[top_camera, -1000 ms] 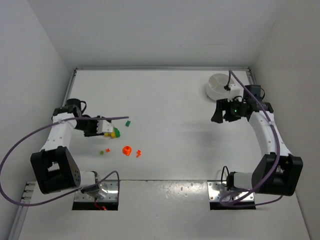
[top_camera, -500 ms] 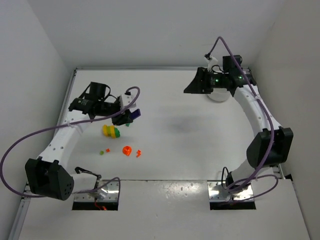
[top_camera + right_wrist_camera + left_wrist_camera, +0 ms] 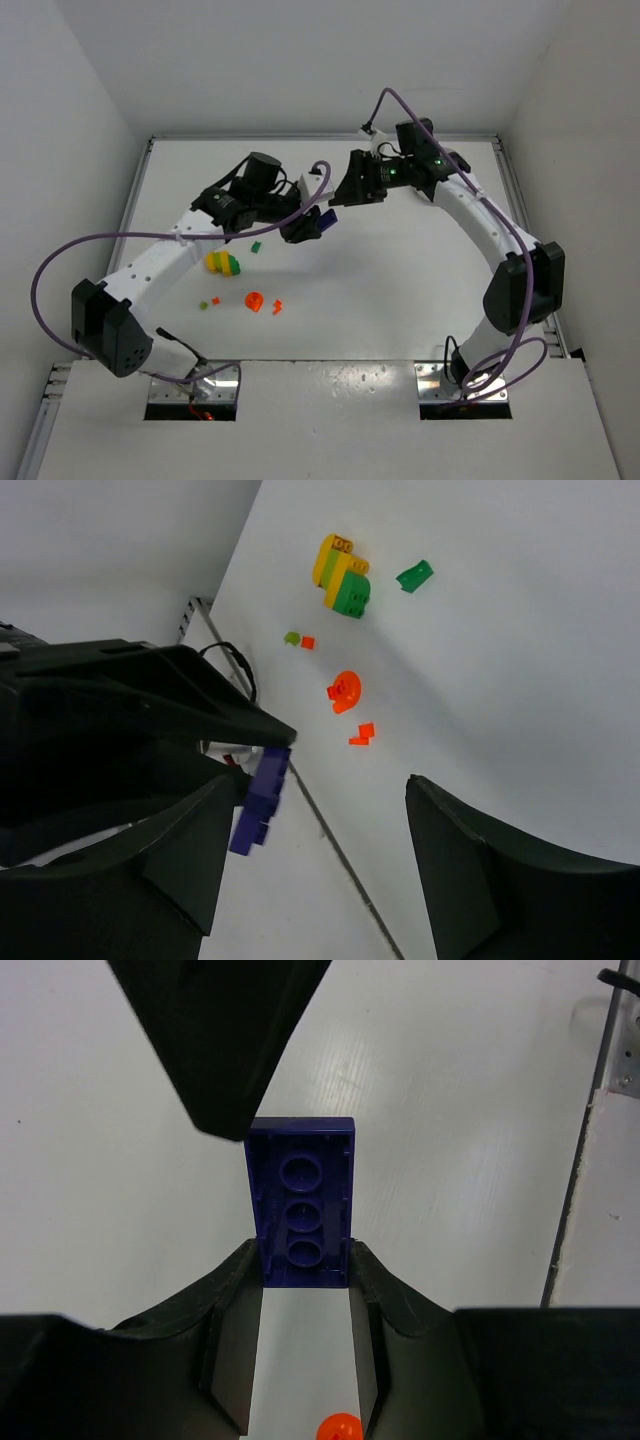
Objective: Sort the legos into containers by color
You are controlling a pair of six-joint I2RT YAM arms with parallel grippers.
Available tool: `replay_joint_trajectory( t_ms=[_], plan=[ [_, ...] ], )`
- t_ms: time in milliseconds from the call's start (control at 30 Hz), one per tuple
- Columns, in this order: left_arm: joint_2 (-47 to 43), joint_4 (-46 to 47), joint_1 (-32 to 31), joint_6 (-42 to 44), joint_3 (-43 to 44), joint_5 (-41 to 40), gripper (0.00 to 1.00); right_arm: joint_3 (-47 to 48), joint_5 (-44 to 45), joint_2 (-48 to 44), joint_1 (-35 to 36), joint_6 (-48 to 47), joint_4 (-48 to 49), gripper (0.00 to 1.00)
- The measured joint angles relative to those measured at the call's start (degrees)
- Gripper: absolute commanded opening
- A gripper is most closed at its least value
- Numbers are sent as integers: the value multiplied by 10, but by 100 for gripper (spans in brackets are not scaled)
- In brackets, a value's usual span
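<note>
Above bare table (image 3: 400, 290) beyond the yellow-green stack (image 3: 223, 263), left gripper (image 3: 305, 1260) pinches a dark blue plate (image 3: 302, 1195), its gripped end hidden; right gripper (image 3: 315, 845) spread wide.

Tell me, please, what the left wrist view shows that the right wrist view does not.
Left wrist only: the hollow underside of the blue brick, with three round tubes, pinched at its near end by the left gripper. Right wrist only: the yellow-green stack, a green bit and the brick seen edge-on. Both: the blue brick in the left gripper, and an orange bit.
</note>
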Motion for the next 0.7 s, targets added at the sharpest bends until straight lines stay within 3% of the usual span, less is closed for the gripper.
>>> replay_joint_trajectory(
  t_ms=[233,433,600,633,700],
  plan=[
    [16,10,-21,-23,0,-58,10,0,0,0,16,8,5,71],
    [17,19,-22,-25,7,-85,10,-15,-2,0,34,18,19,59],
    [18,22,-22,-24,12,-93,10,-22,-4,0,45,19,20,28],
    [18,22,-22,-24,12,-93,10,-22,-5,0,46,19,20,18],
    [18,22,-22,-24,14,-97,10,-22,-2,0,48,22,19,10]
  ],
)
